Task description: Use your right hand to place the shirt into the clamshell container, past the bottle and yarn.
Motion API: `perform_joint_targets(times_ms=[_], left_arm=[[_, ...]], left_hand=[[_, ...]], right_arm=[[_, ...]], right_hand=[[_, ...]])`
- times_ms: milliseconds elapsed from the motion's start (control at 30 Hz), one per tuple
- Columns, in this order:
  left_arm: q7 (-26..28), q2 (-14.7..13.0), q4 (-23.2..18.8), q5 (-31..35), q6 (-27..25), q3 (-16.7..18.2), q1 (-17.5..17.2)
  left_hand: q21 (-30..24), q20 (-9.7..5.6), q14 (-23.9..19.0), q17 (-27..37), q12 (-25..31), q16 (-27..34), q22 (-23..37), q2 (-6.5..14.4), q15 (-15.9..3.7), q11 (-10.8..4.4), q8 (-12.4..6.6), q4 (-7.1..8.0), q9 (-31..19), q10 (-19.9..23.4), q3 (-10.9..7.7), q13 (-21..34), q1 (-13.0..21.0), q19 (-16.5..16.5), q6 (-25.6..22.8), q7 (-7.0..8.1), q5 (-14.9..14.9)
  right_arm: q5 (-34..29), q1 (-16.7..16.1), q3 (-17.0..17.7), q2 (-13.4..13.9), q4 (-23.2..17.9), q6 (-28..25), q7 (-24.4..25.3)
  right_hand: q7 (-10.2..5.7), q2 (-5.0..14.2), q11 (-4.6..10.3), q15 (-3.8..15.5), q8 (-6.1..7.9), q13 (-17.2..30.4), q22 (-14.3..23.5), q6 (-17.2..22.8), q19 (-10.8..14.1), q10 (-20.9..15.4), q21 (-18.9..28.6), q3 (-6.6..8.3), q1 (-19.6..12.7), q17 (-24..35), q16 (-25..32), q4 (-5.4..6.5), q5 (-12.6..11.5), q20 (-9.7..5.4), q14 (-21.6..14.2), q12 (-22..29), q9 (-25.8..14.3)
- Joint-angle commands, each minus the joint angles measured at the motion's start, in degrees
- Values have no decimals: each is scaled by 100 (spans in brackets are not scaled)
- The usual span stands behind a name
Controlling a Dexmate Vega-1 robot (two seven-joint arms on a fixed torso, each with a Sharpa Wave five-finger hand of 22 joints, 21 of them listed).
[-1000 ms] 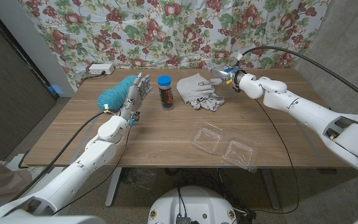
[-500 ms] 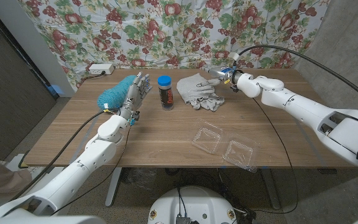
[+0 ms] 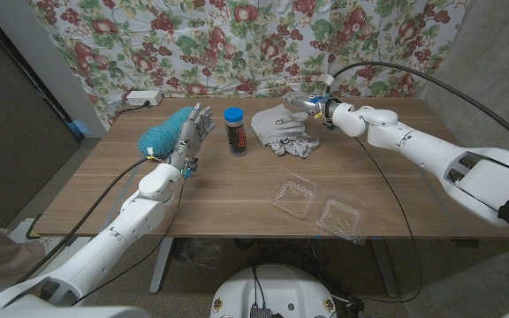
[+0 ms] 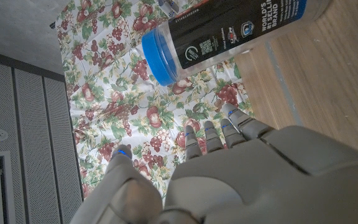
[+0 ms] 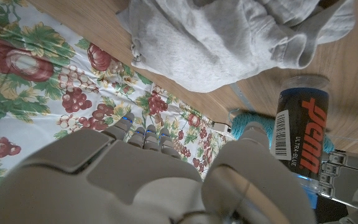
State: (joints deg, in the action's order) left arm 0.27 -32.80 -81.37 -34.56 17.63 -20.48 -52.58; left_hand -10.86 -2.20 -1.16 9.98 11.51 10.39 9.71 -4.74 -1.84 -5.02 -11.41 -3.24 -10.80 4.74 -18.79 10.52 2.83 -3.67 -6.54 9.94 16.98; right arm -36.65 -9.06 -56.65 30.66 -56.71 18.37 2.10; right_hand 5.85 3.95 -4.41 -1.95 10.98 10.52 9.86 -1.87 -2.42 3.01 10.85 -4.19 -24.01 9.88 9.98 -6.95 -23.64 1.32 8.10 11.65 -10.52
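Right hand [image 3: 312, 105] of ours at upper centre, fingers spread over the shirt's [image 3: 283, 128] far edge, holding nothing, bottle [image 3: 233, 130] left of it, container [image 3: 318, 208] open lower right.

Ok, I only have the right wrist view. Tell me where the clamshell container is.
Observer: The clamshell container lies open near the front edge of the table, on the robot's side of the shirt.
Operator: Give me what's in it.
Observer: Nothing; both clear halves are empty.
Operator: Report the left hand.
Observer: The left hand points level between the yarn and the bottle, holding nothing.
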Motion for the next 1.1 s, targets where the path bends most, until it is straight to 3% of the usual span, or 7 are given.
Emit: perform_joint_targets(times_ms=[33,567,700,833,1100], left_arm=[[45,-81,-40,-34,-56,61,-67],[55,-17,4,-23,34,46,-88],[104,-25,-47,-16,41,62,-134],[147,-47,-115,-27,11,80,-191],[175,-84,-155,-58,-42,113,-234]], left_hand=[[-20,-205,7,23,-13,20,34,45,-358,-3,15,-37,-7,18,-13,17,-8,-47,-21,14,7],[-21,-209,5,23,-12,23,34,50,-359,-2,12,-45,-7,16,-8,17,-8,-47,-26,13,5],[-21,-209,8,23,-13,22,34,51,-352,-8,14,-47,-7,11,-7,17,-8,-47,-21,13,4],[-22,-211,7,23,-11,23,34,53,-351,-10,14,-49,-7,15,-6,18,-9,-49,-20,14,4],[-23,-210,0,23,-11,26,34,57,-349,-2,13,-53,-7,15,-3,18,-9,-49,-25,19,2]], right_arm=[[35,266,-249,-315,608,242,161],[100,512,-540,-598,1185,430,297],[128,627,-652,-749,1524,565,362],[189,828,-835,-1051,2237,810,491],[293,1020,-1128,-1276,2740,894,619]], right_hand=[[-2,-24,-13,9,0,14,17,-29,-40,44,6,10,-14,13,20,-40,-23,21,66,1,-29],[-3,-51,-15,9,8,14,18,-32,-69,43,-2,-16,-1,15,25,-31,-63,47,70,10,-31],[-2,-55,-8,14,11,14,18,-28,-72,45,-2,-21,1,16,26,-28,-72,46,68,11,-31],[-9,-58,-9,20,13,14,18,-27,-91,46,-8,-25,1,16,26,-27,-81,51,70,13,-32],[-13,-61,-20,24,12,14,19,-39,-125,59,-16,-31,-1,16,26,-25,-102,62,76,11,-33]])
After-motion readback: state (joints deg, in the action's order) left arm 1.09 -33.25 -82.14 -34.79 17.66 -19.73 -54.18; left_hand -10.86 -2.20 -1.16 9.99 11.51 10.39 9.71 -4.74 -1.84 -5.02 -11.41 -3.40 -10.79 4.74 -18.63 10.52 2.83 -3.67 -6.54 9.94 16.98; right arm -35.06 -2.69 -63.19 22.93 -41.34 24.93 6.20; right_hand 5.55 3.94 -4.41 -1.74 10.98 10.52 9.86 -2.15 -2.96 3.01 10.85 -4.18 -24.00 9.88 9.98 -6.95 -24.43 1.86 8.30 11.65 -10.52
